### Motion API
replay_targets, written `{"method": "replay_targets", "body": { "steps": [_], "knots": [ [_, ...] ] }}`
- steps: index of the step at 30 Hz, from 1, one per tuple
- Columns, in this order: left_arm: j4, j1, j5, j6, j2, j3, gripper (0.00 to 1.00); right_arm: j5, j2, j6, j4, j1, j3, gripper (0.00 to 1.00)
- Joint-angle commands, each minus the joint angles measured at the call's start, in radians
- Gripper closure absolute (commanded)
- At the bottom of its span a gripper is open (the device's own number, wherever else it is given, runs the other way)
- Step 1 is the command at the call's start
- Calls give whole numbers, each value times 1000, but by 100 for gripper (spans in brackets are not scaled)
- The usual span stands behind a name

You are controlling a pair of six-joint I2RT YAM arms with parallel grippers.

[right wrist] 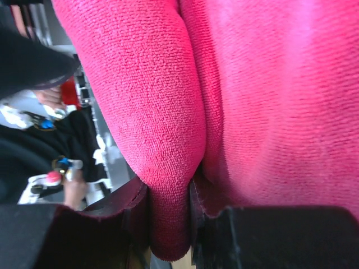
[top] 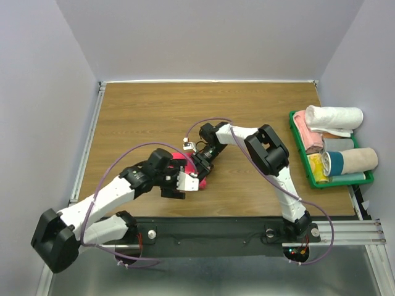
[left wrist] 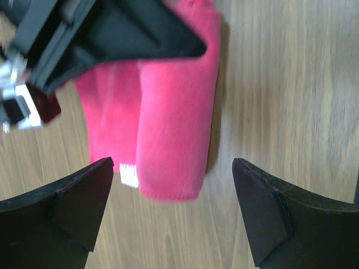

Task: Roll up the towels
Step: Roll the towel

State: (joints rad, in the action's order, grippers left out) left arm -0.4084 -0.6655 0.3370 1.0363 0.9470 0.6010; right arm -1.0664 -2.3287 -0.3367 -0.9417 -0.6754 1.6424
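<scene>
Okay, the pink-red towel [left wrist: 174, 112] lies near the middle of the table [top: 136, 117], a bit toward the arms' side, tucked between the two grippers. It is not flat. It is folded over into a thick, soft roll.

From the left wrist camera, its long side runs straight away from me, from the near end at the bottom up to the far end at the top. The near end is rounded and points back at the camera. A small white tag [left wrist: 129, 175] sticks out at that near end, on the left. From above, the arms hide most of the towel, so I cannot tell from there which way it points.

The right gripper [right wrist: 168, 216] is clamped on the towel. Its two black fingers [right wrist: 132, 224] squeeze a thick fold of cloth between them, and the cloth bulges out above the pinch. In the left wrist camera I see this gripper over the far left part of the roll.

The left gripper [left wrist: 173, 162] holds nothing. Its jaws are spread wide, and the near end of the roll sits in the gap between the two tips.

Well apart, at the right edge of the table, a green tray [top: 345, 182] holds other rolled towels [top: 336, 117], white, pink, grey, tan and yellow.
</scene>
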Motion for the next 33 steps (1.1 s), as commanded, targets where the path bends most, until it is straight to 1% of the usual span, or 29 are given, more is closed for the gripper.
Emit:
{"method": "replay_targets", "body": {
  "steps": [1,5,8,9,10,12,13,14,15,17,18,19,21,25,29,30,32,33],
  "knots": [
    [178,-144,-122,-71,100,-6,1,72,-58,5,-69,-4,31,99],
    [218,-207,-150,-79,186,17,1,69,-69,13,-74,-1,43,99],
    [232,-235,-180,-97,297,31,1,69,-69,19,-75,4,50,99],
    [230,-235,-215,-107,317,36,4,68,-66,21,-75,5,48,99],
    [227,-235,-233,-122,334,39,17,69,-66,25,-77,11,48,99],
    [223,-235,-274,-139,358,29,30,72,-63,31,-74,17,43,95],
    [218,-236,-279,-145,358,26,47,69,-61,36,-74,28,37,92],
    [206,-235,-285,-159,352,19,54,66,-60,41,-72,34,34,88],
    [197,-235,-289,-166,339,4,66,60,-61,47,-72,45,30,80],
    [165,-235,-293,-192,317,-9,75,43,-57,57,-69,56,23,67],
    [151,-235,-290,-202,311,-23,78,36,-58,62,-69,60,22,63],
    [119,-235,-282,-206,308,-29,80,20,-54,71,-68,71,16,62],
    [91,-235,-254,-226,305,-46,83,7,-49,82,-62,82,7,48],
    [53,-229,-210,-263,312,-52,100,-12,-31,100,-57,96,-7,44],
    [17,-146,-130,-223,346,-6,100,-10,6,119,-31,108,-26,43],
    [-13,-94,-78,-222,373,25,100,-9,23,125,-28,112,-33,43],
    [-47,-45,-32,-210,422,55,100,-21,40,125,-23,134,-39,42],
    [-62,-20,17,-202,441,86,100,-27,52,126,-22,145,-42,42]
  ]
}}
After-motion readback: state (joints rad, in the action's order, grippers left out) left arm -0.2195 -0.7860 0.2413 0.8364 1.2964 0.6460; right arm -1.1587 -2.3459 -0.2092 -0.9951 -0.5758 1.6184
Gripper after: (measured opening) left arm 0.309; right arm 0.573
